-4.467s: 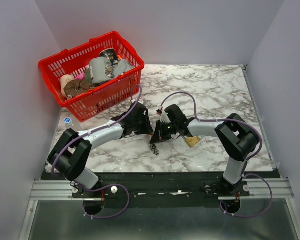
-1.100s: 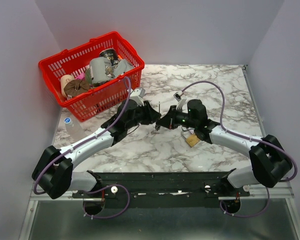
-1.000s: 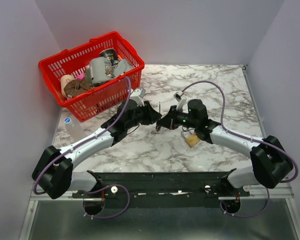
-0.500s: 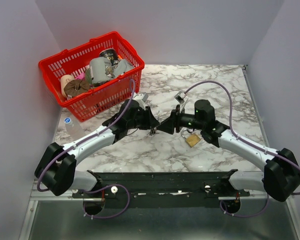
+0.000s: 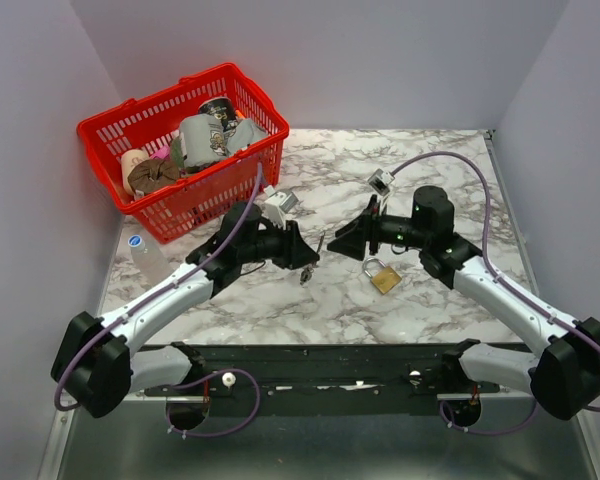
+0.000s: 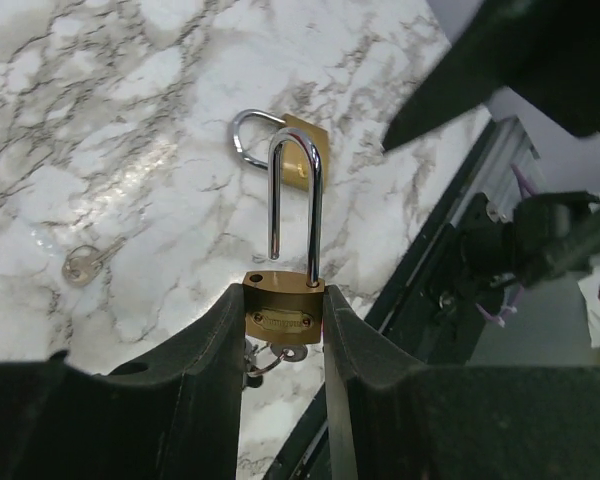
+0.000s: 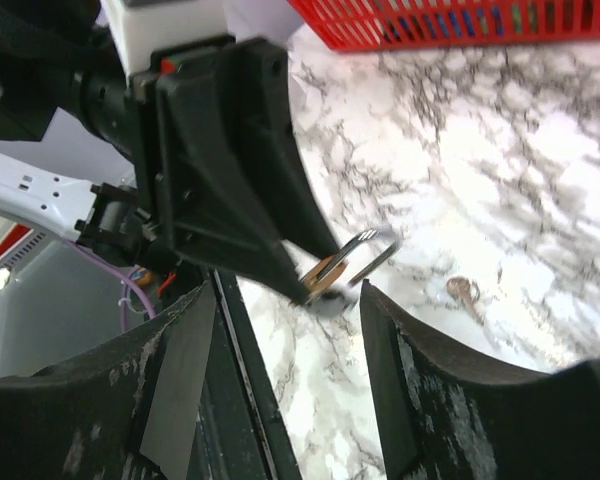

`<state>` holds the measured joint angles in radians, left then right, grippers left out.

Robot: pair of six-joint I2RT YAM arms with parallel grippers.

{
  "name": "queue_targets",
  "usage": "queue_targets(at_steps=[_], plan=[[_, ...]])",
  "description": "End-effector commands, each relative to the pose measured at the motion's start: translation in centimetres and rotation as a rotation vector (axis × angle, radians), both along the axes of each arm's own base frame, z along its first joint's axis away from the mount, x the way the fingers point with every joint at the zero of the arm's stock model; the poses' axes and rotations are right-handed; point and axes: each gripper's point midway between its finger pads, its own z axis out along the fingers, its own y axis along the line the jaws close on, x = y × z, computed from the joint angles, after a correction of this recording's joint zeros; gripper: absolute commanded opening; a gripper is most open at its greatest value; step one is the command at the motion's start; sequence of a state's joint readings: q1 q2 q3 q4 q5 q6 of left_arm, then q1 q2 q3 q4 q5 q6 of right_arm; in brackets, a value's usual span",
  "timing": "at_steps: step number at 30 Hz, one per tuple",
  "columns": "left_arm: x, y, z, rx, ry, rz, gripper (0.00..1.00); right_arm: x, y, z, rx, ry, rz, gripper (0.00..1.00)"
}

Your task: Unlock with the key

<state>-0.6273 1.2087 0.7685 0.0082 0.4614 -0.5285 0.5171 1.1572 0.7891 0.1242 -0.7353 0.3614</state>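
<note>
Your left gripper is clamped tight on the flat sides of a small brass padlock. Its polished steel shackle stands up with one leg clear of the body. Just beneath the fingers, the key seems to hang from the lock's underside on a wire ring, half hidden. Your right gripper gapes wide and empty, facing the left one. Beyond the left fingers, a second brass padlock lies flat on the glossy marble table.

The bench is white marble veined with grey. The raised padlock and the lying padlock both have brass-yellow bodies and shiny silver shackles. The basket is red.
</note>
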Motion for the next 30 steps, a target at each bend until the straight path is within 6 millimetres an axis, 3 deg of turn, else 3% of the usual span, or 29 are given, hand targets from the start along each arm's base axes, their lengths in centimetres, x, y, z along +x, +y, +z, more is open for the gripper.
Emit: queue_targets(at_steps=[1, 4, 8, 15, 21, 27, 30], plan=[[-3.7, -0.7, 3.5, -0.125, -0.118, -0.223, 0.00, -0.5, 0.3, 3.4, 0.036, -0.119, 0.096, 0.69], [-4.9, -1.0, 4.5, -0.181, -0.131, -0.285, 0.00, -1.3, 0.5, 4.7, 0.054, -0.161, 0.156, 0.70], [-6.4, -1.4, 5.3, -0.237, -0.130, -0.375, 0.00, -1.8, 0.5, 4.8, 0.048, -0.181, 0.197, 0.71], [-6.4, -1.3, 5.9, -0.251, -0.155, -0.372, 0.00, -3.3, 0.6, 3.1, 0.043, -0.106, 0.284, 0.73], [-6.1, -1.1, 5.7, -0.238, -0.166, -0.346, 0.00, -4.5, 0.5, 2.5, 0.065, -0.065, 0.325, 0.69], [-6.0, -1.2, 5.7, -0.236, -0.164, -0.342, 0.00, -4.7, 1.0, 1.6, 0.069, -0.027, 0.348, 0.54], [-5.8, -1.1, 5.6, -0.229, -0.164, -0.327, 0.00, -4.7, 1.3, 1.6, 0.080, -0.029, 0.347, 0.40]])
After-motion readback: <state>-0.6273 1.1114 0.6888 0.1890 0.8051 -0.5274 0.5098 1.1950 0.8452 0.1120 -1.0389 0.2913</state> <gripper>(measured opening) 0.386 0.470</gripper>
